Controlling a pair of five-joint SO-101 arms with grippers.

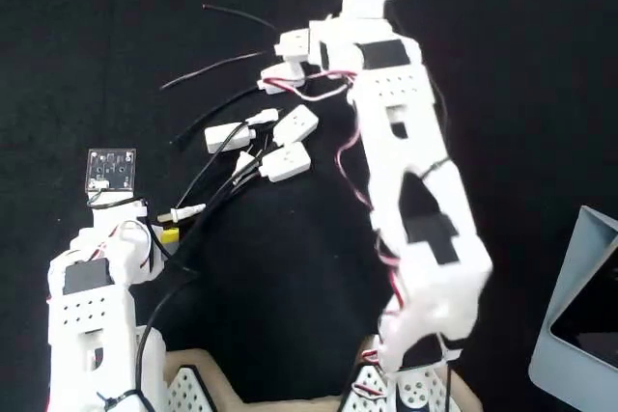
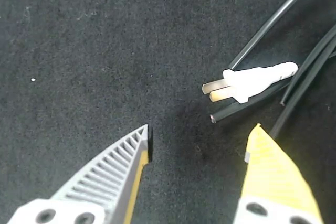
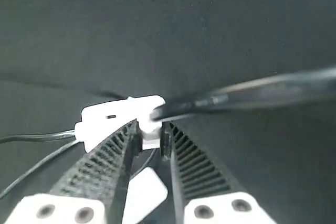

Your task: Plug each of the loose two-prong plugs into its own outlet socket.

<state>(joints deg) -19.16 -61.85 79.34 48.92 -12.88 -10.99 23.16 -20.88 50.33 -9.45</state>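
Between the closed fingers of your right end effector [image 3: 151, 129] sat a white two-prong plug [image 3: 150, 139], pinched by its body, its black cord [image 3: 247, 95] trailing off to one side. It was right up against a white outlet socket [image 3: 113, 116] at the far side of the black desk [image 3: 236, 35]. Whether the prongs had entered the slots could not be told. To do this step well, you probably needed to hold the plug square to the socket face and push straight. The socket lay loose on the cloth and looked likely to slide unless braced. Your left end effector [image 2: 202, 129] hung open near the front of the desk. A loose plug [image 2: 252, 80] lay flat just ahead of it, both prongs bare, among more black cords. By count you had two arms and two plugs plainly out of a socket, one gripped and one loose. In the high view about five white socket blocks sat clustered by the right arm. Smaller white pieces among the cords were too tangled to count. One small grey circuit board was mounted on the left arm.
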